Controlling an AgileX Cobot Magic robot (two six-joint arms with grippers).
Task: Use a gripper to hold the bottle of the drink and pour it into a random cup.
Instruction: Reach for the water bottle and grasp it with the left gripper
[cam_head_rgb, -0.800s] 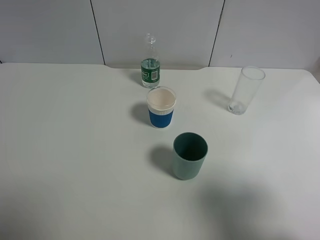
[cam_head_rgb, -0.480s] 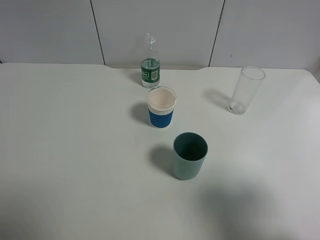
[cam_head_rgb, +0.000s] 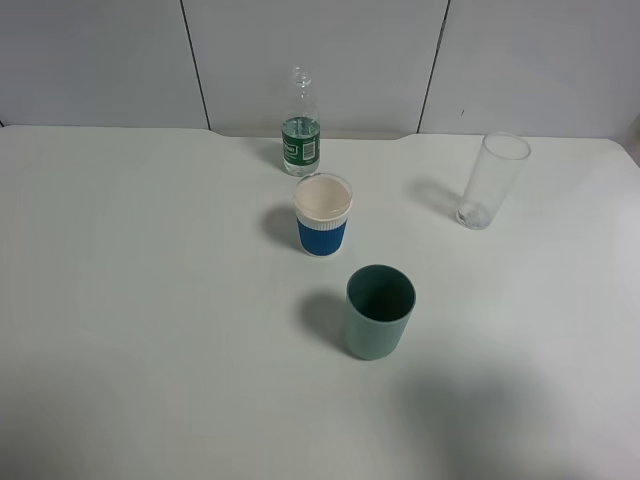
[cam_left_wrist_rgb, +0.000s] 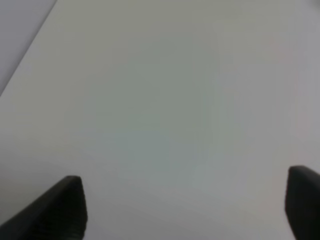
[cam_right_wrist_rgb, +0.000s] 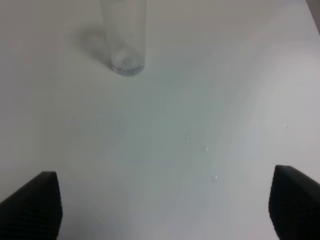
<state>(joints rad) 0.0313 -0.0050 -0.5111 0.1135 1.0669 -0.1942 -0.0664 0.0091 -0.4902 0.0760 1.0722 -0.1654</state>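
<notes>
The white table (cam_head_rgb: 150, 300) is carrying four vessels, all standing upright and apart from one another. The left hand (cam_left_wrist_rgb: 187, 205) is hanging over a bare stretch of that table, its two black fingers spread wide and gripping nothing. The right hand (cam_right_wrist_rgb: 167, 205) is hovering likewise, fingers parted to the full and holding nothing, and it is facing the base of the tall glass (cam_head_rgb: 491, 180). Neither hand is showing in the high view. That tall glass is standing far to the right, near the back edge, well apart from the rest. The grey-green cup (cam_head_rgb: 379, 312) is sitting nearest the front, a little right of the middle. Behind it and slightly to the left, the cup (cam_head_rgb: 323, 215), white with a blue ribbed band, is standing open-mouthed and looking unfilled. Just behind the cup, close to the table's back edge, the bottle (cam_head_rgb: 300, 145) is standing with its green label facing forward and its narrow neck pointing up. The drink (cam_head_rgb: 301, 128) is sitting in the bottle's lower body, though its level is hard to judge. A few small droplets (cam_right_wrist_rgb: 206, 148) are lying on the table between the right hand and the tall glass.
</notes>
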